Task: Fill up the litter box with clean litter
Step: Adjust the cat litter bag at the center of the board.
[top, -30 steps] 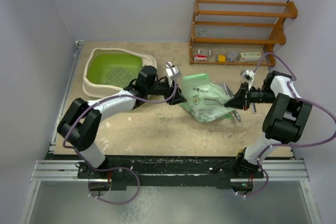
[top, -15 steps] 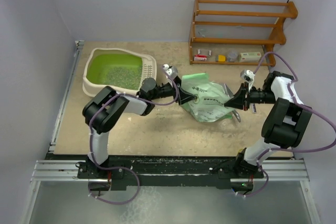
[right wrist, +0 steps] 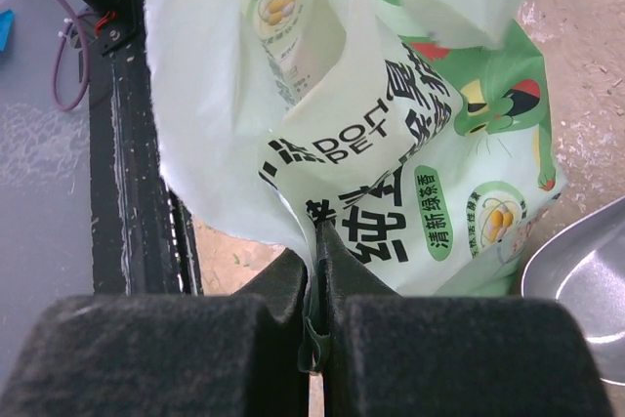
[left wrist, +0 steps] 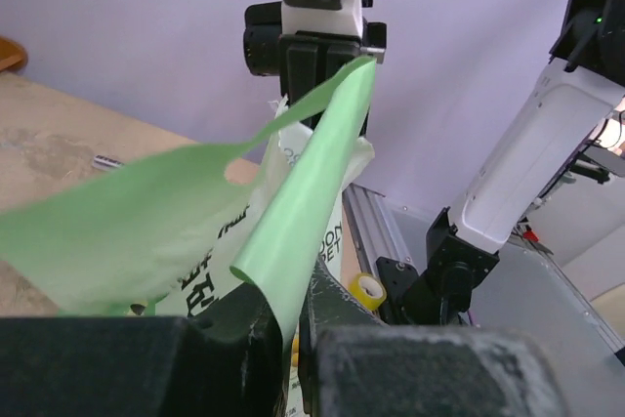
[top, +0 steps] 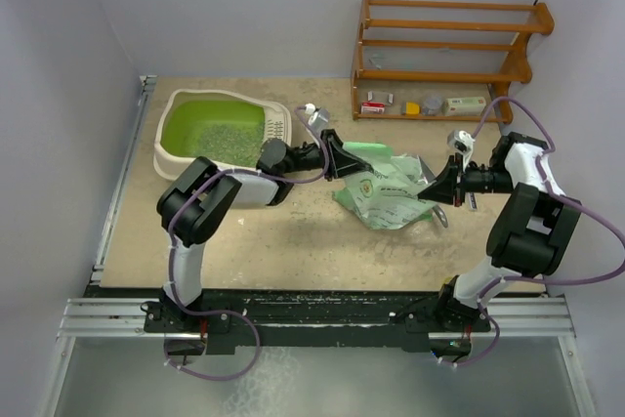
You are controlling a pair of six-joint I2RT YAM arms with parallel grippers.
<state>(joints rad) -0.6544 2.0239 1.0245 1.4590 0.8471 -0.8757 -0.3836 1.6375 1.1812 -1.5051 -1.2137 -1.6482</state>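
Both left claw [top: 342, 157] and right claw [top: 425, 192] pinch thin, crinkly bag [top: 384, 194].

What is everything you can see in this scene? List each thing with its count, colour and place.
litter box: one, cream with lime-green inside, far left of table
litter: many green pellets, inside the box
bag: one, pale green, printed, table centre
rack: one, brown wood, far right
small packages: about four, mixed colours, rack's bottom shelf
metal object: one, silver, beside the bag, partly seen
table: one, tan
left arm: white and black, jaws shut on the bag
right arm: white and black, jaws shut on the bag
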